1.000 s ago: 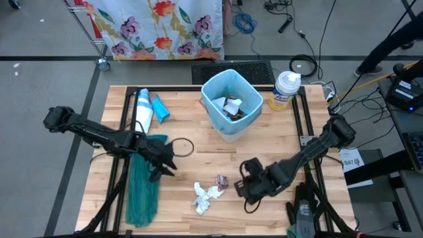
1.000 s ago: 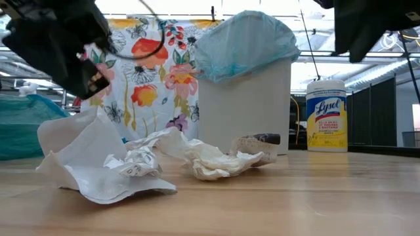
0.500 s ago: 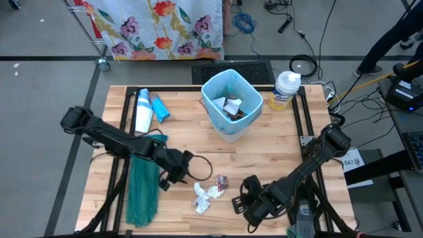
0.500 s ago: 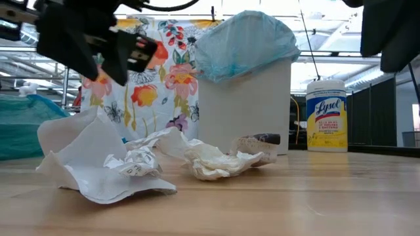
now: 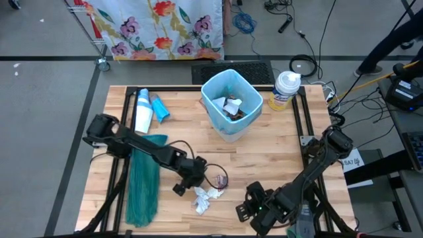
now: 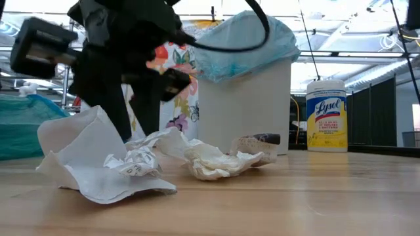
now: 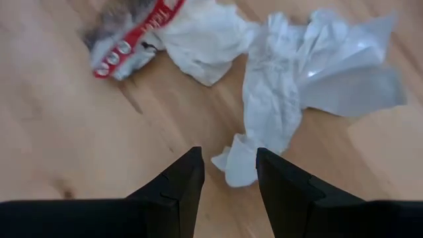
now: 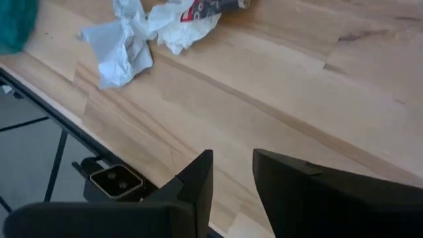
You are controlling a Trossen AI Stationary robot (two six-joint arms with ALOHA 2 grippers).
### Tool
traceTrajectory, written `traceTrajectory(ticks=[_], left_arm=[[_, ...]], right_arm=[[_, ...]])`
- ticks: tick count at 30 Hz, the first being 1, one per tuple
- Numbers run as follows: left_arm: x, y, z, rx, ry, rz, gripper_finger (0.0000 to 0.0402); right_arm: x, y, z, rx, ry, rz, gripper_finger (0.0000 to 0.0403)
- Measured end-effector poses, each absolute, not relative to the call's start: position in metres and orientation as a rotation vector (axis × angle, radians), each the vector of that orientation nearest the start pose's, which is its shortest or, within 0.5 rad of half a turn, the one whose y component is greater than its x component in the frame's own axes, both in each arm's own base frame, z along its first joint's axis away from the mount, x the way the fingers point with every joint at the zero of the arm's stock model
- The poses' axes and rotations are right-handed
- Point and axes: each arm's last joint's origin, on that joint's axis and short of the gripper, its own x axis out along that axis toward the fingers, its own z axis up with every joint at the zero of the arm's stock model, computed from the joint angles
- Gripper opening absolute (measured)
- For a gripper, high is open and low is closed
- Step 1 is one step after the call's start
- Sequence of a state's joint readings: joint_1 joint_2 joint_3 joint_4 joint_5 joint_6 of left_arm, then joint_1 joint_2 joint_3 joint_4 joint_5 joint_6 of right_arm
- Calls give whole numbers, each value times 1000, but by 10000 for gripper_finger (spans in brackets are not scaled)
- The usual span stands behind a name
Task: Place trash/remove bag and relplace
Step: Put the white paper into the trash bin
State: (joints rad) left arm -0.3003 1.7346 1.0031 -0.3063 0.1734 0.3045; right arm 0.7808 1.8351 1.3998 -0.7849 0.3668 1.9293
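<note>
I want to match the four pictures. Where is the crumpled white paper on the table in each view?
High view: crumpled white paper near the table's front edge, just below the left gripper.
Low view: paper fills the left foreground.
Left wrist view: paper just ahead of the open fingers.
Right wrist view: paper far off, upper left.
Shared landmark: the red-printed wrapper beside it.

Two dark, matte, jointed arms are shown. A thin black cable loop (image 5: pixel 215 177) is carried beside the left gripper (image 7: pixel 228 173); blunt, black, wedge-shaped fingers (image 8: pixel 198 182) are borne by the right gripper (image 8: pixel 232 175).
</note>
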Motion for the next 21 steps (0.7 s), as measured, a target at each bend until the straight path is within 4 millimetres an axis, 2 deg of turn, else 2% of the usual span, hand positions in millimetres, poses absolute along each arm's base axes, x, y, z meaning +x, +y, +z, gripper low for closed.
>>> traceTrajectory(ticks=[8, 11, 15, 19, 21], left_arm=[[330, -123, 139, 363, 1032, -602, 139], [332, -130, 137, 339, 1051, -553, 109], [332, -134, 142, 222, 1135, -450, 20], [331, -137, 152, 146, 1188, -374, 6], [332, -139, 164, 134, 1197, -349, 4]], right_arm=[[260, 260, 220, 1027, 937, -644, 98], [258, 262, 220, 1021, 940, -639, 98], [257, 261, 219, 1007, 944, -646, 98], [257, 260, 219, 979, 922, -650, 98], [257, 259, 220, 965, 888, -655, 98]])
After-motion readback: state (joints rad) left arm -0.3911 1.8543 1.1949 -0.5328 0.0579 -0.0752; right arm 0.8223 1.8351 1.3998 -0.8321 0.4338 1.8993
